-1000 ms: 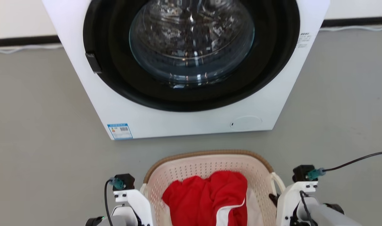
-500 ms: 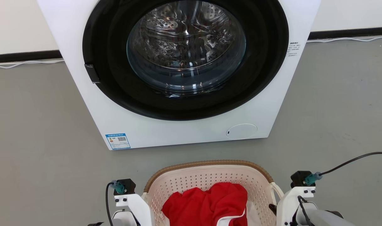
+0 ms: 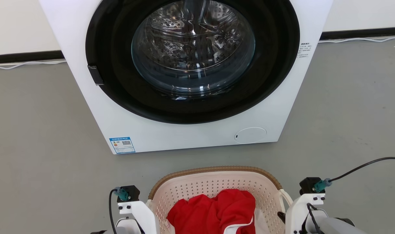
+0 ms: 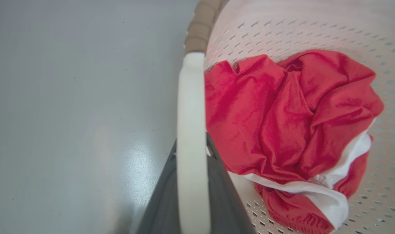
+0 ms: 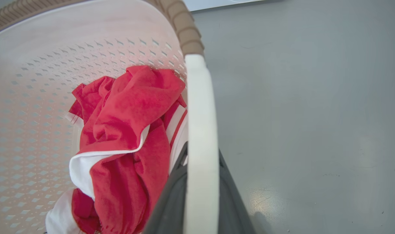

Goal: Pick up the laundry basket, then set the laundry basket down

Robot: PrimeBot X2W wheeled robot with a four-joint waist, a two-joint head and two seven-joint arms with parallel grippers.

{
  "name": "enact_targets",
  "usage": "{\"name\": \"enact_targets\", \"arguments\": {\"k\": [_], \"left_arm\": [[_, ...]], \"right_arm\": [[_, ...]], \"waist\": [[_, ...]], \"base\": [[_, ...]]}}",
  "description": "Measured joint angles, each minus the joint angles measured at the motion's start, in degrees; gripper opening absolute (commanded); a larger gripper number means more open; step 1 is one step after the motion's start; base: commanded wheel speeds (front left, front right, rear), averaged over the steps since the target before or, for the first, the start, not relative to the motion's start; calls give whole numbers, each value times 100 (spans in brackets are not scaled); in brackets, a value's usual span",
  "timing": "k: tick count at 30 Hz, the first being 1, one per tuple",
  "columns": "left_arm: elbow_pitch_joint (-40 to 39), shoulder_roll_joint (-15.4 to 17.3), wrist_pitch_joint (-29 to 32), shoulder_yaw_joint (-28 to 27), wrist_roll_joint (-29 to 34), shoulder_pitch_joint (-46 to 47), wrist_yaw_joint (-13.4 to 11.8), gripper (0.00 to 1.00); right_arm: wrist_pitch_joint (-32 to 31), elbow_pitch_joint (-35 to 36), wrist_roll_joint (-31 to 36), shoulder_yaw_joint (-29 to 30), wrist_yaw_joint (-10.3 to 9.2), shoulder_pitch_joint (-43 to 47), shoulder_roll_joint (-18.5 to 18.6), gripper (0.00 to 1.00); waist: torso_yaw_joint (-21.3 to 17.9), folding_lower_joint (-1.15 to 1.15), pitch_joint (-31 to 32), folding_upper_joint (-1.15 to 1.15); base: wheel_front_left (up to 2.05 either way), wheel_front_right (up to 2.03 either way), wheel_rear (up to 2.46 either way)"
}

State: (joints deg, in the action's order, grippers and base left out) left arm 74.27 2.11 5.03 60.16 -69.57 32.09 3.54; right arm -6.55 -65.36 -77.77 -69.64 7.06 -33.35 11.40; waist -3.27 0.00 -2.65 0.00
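Since a second ago the whole head view has slid downward, washing machine point(image 3: 191, 136) and laundry basket point(image 3: 210, 183) together, so the camera has moved, not the things; the basket sits the same between the two wrists.

It is at the bottom middle of the head view, in front of the machine's closed door, with a strip of grey floor point(image 3: 38, 146) between them. A crumpled red and white garment point(image 3: 213, 211) lies inside.

The left gripper point(image 4: 192, 143) is closed on the left white loop handle point(image 4: 191, 97), a dark finger on each side of it. The right gripper point(image 5: 202, 151) is closed the same way on the right handle point(image 5: 199, 107). Taking both handles at once probably keeps the basket level and stops the load from sliding to one side.

Much is cut off. The basket's near half runs off the bottom edge of the head view, and the pale wrist housings cover the fingers there. Its underside is hidden everywhere, so I cannot tell whether it rests on the floor or hangs just above it. In the wrist views the handles mask the contact itself.
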Motion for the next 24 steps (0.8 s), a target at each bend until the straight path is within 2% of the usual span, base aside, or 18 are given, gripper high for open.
{"name": "enact_targets", "arguments": {"k": [24], "left_arm": [[2, -1, -58, 2, -9, -2, -9, 0]], "right_arm": [[2, 27, -120, -140, 0, -91, 26, 0]], "waist": [[-45, 0, -66, 0]], "base": [[0, 0, 0]]}}
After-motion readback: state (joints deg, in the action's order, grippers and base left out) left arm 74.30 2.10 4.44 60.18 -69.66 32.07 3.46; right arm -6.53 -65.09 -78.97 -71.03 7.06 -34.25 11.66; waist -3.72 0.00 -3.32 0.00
